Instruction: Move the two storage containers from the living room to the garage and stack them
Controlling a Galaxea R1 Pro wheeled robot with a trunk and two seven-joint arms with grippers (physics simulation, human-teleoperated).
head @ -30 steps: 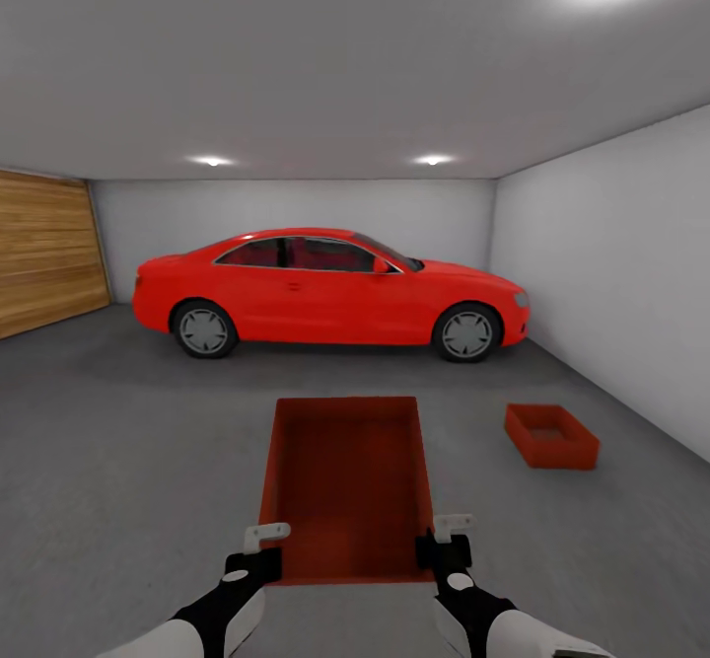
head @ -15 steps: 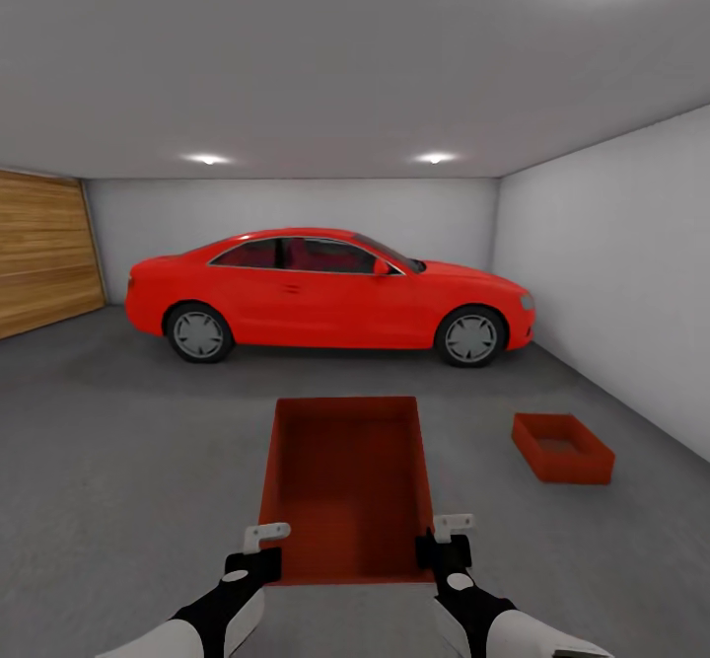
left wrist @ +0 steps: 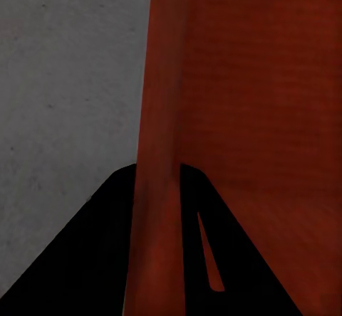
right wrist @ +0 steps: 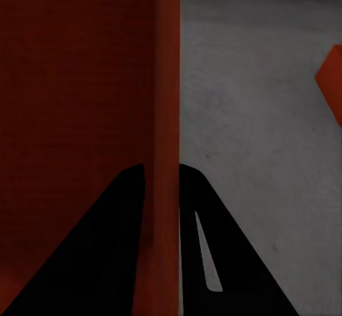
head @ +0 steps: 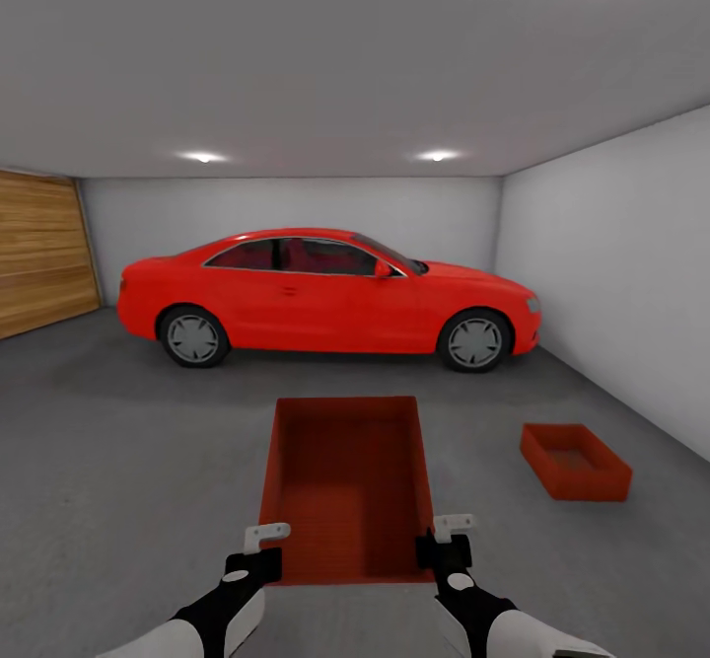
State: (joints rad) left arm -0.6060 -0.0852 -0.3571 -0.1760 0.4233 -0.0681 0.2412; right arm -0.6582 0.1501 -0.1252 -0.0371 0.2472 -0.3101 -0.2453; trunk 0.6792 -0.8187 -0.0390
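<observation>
Two grippers, left (head: 254, 551) and right (head: 446, 540), each clamp a wall of the carried red-orange open-topped container (head: 345, 485).
The grounded twin red-orange box (head: 575, 461) has slid rightward in the head view: the base is closing in, stacking next.

The held container (head: 345, 480) looks like matt red-orange plastic, its walls plain and smooth with a faint ribbed grain on the bottom. The second container (head: 575, 461) has the same dull finish. The floor (head: 128, 461) is rough, matt grey concrete. The car (head: 325, 293) is glossy red paint. The door (head: 39, 258) is wood planks. The walls (head: 611, 273) are flat, smooth white.
</observation>
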